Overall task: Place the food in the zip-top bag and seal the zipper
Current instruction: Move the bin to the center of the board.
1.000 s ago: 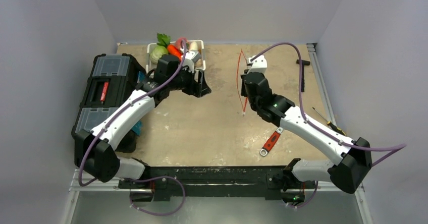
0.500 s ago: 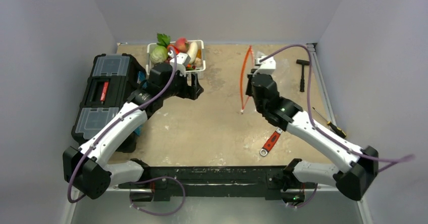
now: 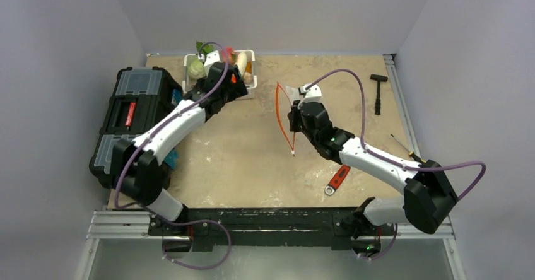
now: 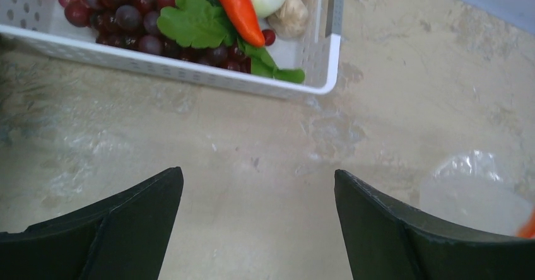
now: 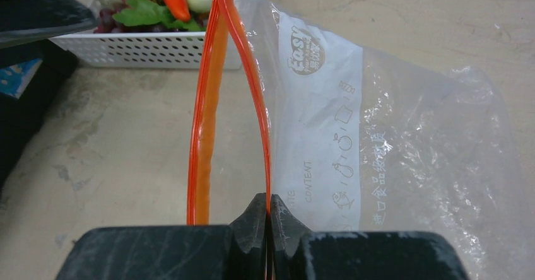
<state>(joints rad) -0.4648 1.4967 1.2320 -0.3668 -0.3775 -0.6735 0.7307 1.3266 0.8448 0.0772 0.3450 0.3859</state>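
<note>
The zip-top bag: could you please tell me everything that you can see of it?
The zip-top bag is clear, crinkled, floppy plastic with white print, including "Easy" and "CONTENT". Along its mouth runs the zipper, an orange-red strip whose two tracks bow apart, so the mouth is open. The right gripper has its jaws shut on one track and holds the bag right of the white basket, not touching it; the body trails away over the tan table. Nothing shows inside it.

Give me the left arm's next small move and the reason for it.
Probably ease the open, empty left gripper forward over the white basket and down onto the carrot, which lies on top of the grapes. The right gripper pinches the zipper, with the mouth of the bag parted.
</note>
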